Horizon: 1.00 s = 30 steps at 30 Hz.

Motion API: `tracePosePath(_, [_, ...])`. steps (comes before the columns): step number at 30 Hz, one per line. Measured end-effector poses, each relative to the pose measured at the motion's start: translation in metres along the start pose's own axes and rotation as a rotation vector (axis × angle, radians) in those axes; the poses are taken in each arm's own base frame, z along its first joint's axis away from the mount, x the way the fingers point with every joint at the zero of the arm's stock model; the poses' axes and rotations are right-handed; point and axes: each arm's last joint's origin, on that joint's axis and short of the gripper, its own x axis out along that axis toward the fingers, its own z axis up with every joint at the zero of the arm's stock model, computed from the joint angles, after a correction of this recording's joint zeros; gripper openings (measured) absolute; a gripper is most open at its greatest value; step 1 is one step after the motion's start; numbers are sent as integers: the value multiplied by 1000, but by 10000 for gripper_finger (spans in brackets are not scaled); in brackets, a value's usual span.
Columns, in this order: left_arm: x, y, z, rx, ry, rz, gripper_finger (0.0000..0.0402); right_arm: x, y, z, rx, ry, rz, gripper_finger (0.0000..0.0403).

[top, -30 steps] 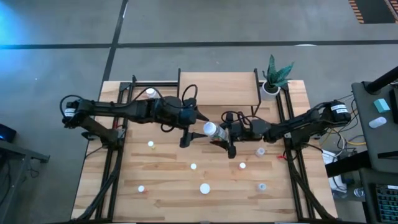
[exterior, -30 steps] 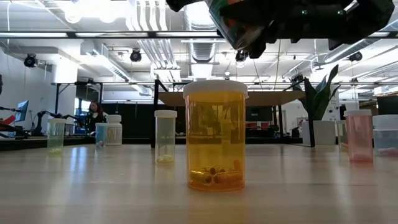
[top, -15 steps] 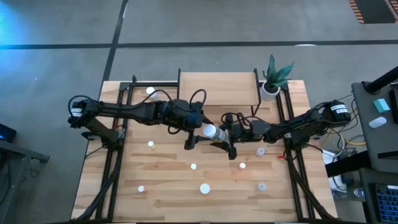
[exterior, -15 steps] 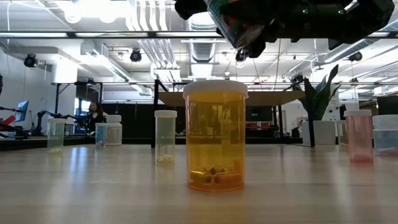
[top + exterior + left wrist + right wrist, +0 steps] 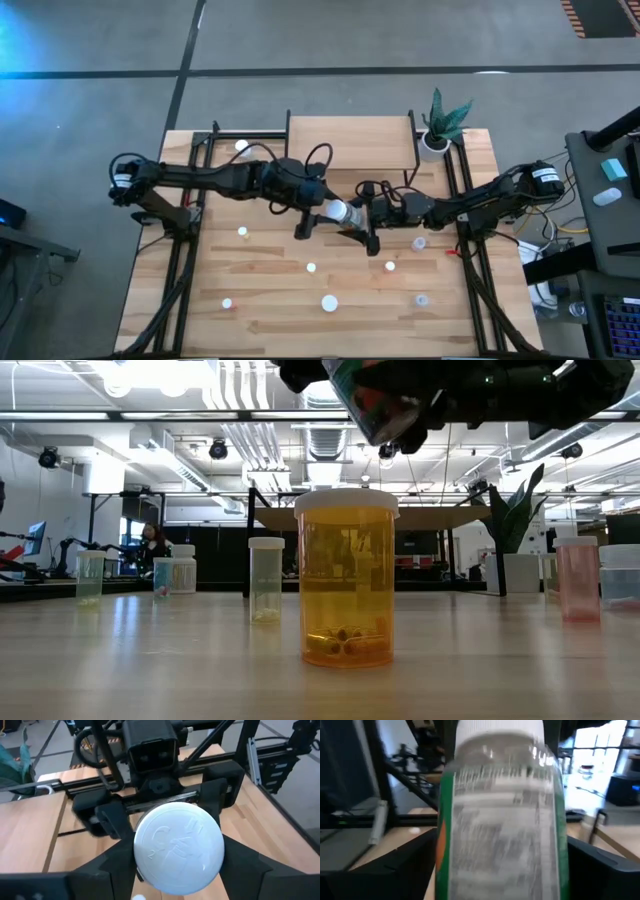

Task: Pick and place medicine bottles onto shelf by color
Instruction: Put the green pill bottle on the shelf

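A labelled bottle with a white cap is held in mid-air over the table's middle, roughly upright but tilted. My right gripper is opening around it from the table's right. My left gripper grips the bottle, coming from the left, and its fingers stand on either side of the cap. The low view shows the bottle high above an orange bottle that stands on its base. Several small white-capped bottles stand about the table. The light-wood shelf is at the far edge. My right gripper is letting go of the bottle's body at the end away from the cap, between its two fingers. The fingers come level from the table's right and reach either side of the bottle, which is lifted clear with its cap up and leaning left. My left gripper's fingers flank the cap and hold it.
A potted green plant stands right of the shelf. Black frame rails run along the table's left and right sides. Bare planks lie between the standing bottles at the near edge. A person sits far back in the room.
My left gripper has closed on the bottle's cap, and its fingers stand around it. The bottle and my right gripper have stayed nearly where they were.
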Motion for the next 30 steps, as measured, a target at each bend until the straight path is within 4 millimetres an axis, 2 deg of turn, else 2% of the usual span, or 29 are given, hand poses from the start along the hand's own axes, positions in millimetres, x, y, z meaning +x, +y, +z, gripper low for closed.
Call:
tracePosePath(5, [-21, 6, 6, -4, -18, 30, 209, 0, -3, -6, -9, 61, -86, 360])
tracePosePath(10, [-44, 15, 17, 15, 49, 71, 209, -2, -3, -13, -43, 139, -98, 362])
tracePosePath(14, [-64, 35, 28, 23, 120, 187, 209, -5, -5, -14, -3, 191, -154, 338])
tracePosePath(18, [-77, 69, 27, -13, 210, 277, 209, -9, -5, -12, -8, 217, -162, 280])
tracePosePath(23, [-86, 120, 16, -92, 285, 393, 209, -12, -2, -10, -36, 233, -142, 175])
tracePosePath(30, [-79, 188, -6, -173, 388, 448, 209, -13, 0, -11, -65, 245, -121, 45])
